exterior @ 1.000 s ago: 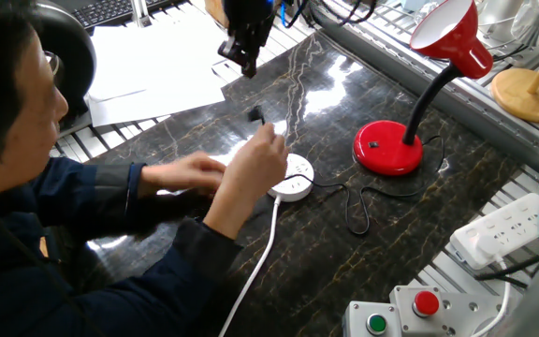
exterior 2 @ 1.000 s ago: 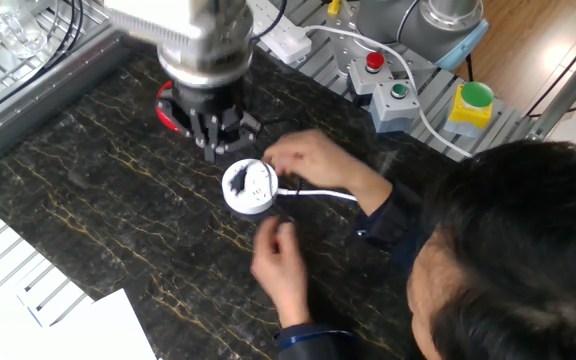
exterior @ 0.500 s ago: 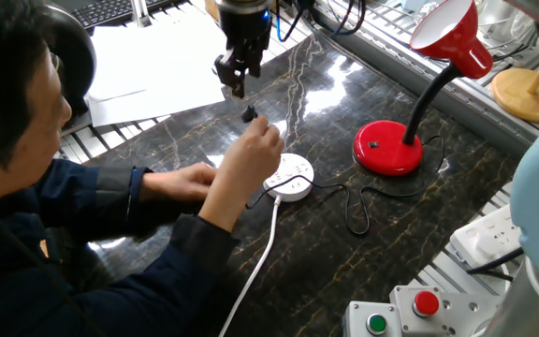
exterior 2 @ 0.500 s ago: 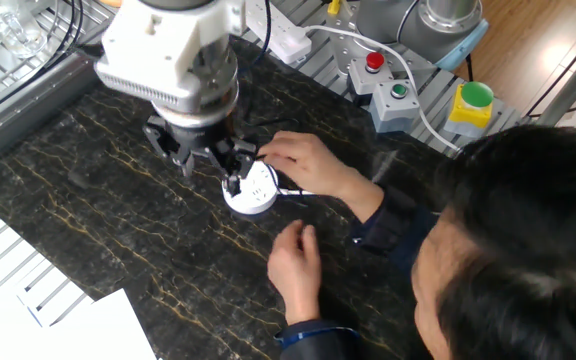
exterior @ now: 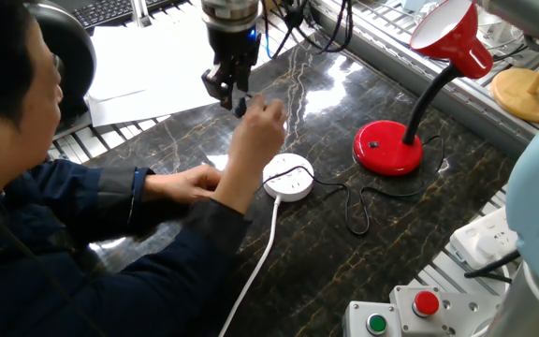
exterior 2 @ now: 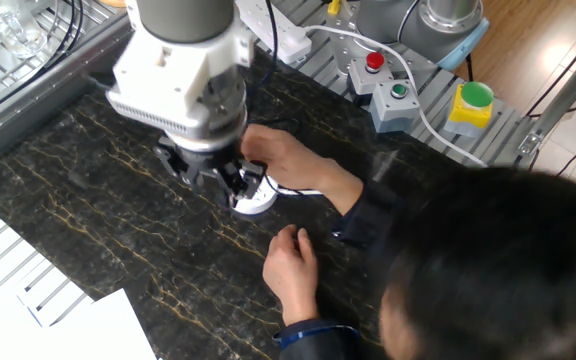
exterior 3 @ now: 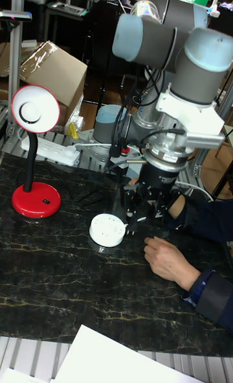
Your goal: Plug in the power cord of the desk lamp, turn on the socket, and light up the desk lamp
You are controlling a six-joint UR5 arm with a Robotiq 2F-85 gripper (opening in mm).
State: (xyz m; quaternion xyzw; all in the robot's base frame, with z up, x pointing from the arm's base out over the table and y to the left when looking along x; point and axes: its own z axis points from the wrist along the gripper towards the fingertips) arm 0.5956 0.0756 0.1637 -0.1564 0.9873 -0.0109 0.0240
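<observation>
The red desk lamp point(exterior: 388, 148) stands at the right of the dark table, its shade point(exterior: 452, 37) raised on the black gooseneck. Its thin black power cord point(exterior: 354, 211) loops across the table toward the round white socket point(exterior: 288, 176). A person's hand point(exterior: 260, 126) holds the small black plug point(exterior: 242, 107) up at my gripper point(exterior: 231, 96). The fingers stand apart around the plug, just left of and above the socket. In the other fixed view my gripper point(exterior 2: 213, 178) covers part of the socket point(exterior 2: 258, 203). The tall fixed view shows the gripper point(exterior 3: 146, 213) right of the socket point(exterior 3: 107, 230).
The person leans over the table's near left, with the other hand point(exterior: 190, 183) resting beside the socket. A thick white cable point(exterior: 255, 271) runs off the front edge. A rectangular power strip point(exterior: 499, 229), a button box point(exterior: 400, 314) and a wooden stand point(exterior: 530, 94) sit at the right.
My gripper has come down and moved left toward the person's raised hand. The hand has kept the plug held up above the socket.
</observation>
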